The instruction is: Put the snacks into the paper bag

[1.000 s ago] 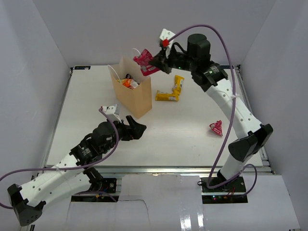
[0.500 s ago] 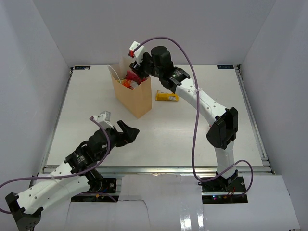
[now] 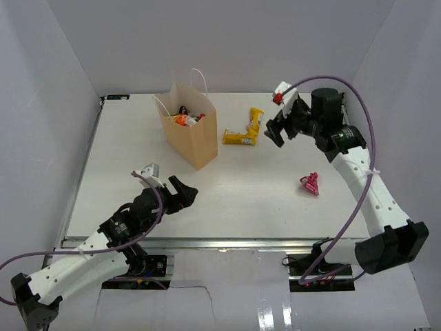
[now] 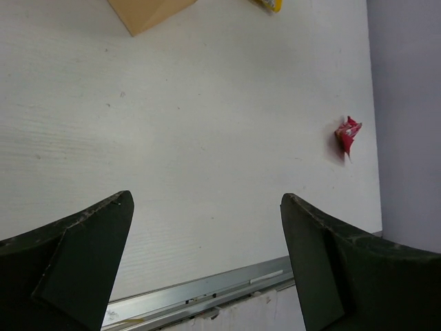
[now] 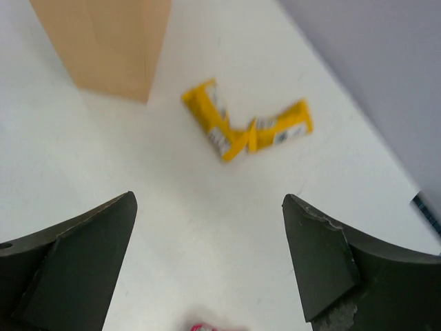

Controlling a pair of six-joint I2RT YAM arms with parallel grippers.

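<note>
Judging by the layout, got roughly halfway: found orange and dark packets (image 3: 185,117) already inside the upright paper bag (image 3: 196,141), with two yellow packets (image 3: 242,132) lying on the table (image 3: 138,152) near its right side and a pink packet (image 3: 310,183) well apart, further right. Hovered the right gripper (image 3: 274,131) just beside the yellow pair, jaws spread wide, holding nothing. Held the left gripper (image 3: 182,195) low over the near table, likewise wide and empty.
</note>
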